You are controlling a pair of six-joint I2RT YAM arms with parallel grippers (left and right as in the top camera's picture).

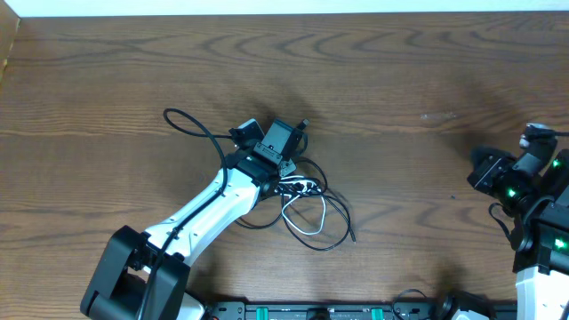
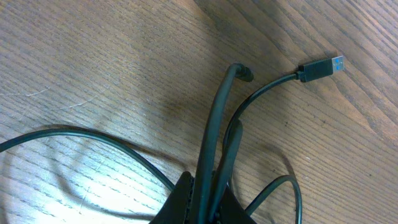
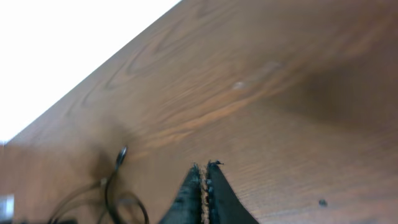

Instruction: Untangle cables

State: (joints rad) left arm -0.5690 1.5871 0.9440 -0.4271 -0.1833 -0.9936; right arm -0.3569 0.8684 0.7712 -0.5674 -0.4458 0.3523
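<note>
Overhead: tangled cables [image 1: 302, 187], one white cable [image 1: 302, 232] among black.
Left gripper [image 2: 205, 186] clamps two black strands; right gripper [image 3: 204, 167] closed, empty.

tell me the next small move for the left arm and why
Probably lift the left gripper a little and pull away from the pile: it is shut on black cables, a USB plug lies free, and the white cable is looped among them.
</note>
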